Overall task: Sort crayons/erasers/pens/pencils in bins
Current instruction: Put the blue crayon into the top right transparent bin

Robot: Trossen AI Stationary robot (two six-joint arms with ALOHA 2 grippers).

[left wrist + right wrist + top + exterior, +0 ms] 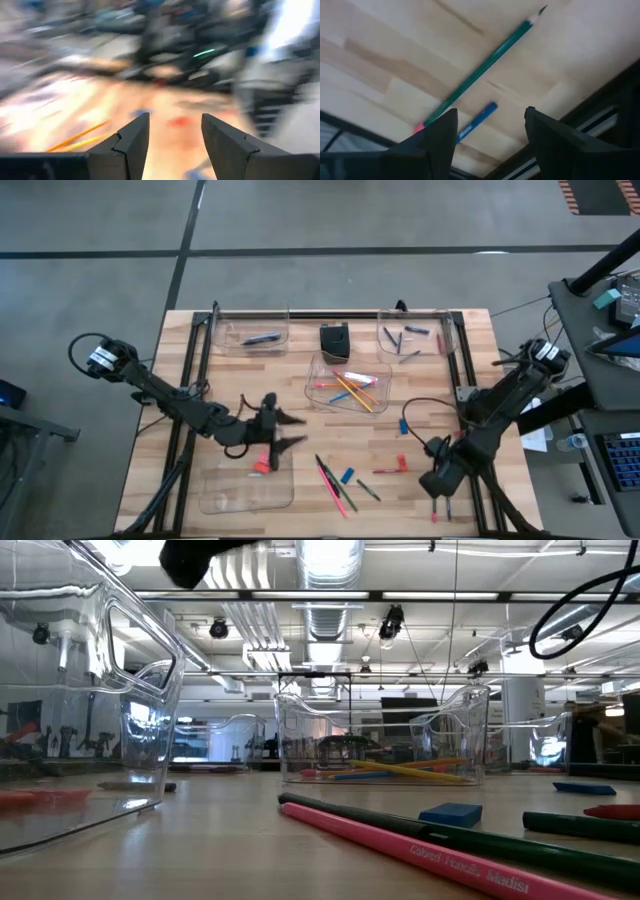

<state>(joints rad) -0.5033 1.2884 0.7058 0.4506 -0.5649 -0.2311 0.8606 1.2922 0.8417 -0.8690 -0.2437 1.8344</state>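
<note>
Four clear bins stand on the wooden table. The far left bin (250, 335) holds a dark pen. Crayons lie in the far right bin (415, 335) and pencils in the middle bin (348, 385). The near left bin (240, 488) has a red eraser (262, 464) at its far edge. My left gripper (292, 430) (175, 135) hangs open above the table between the near left and middle bins, with nothing between its fingers. My right gripper (437, 488) (490, 130) points down, open, over a green pencil (490, 60) and a short blue stick (477, 120) by the table's near right corner.
Loose on the near middle of the table lie a pink pencil (420, 850), a green pencil (470, 843), a blue eraser (347, 476), a red eraser (402, 463) and a small blue piece (404, 424). A small black box (335, 340) stands at the far middle.
</note>
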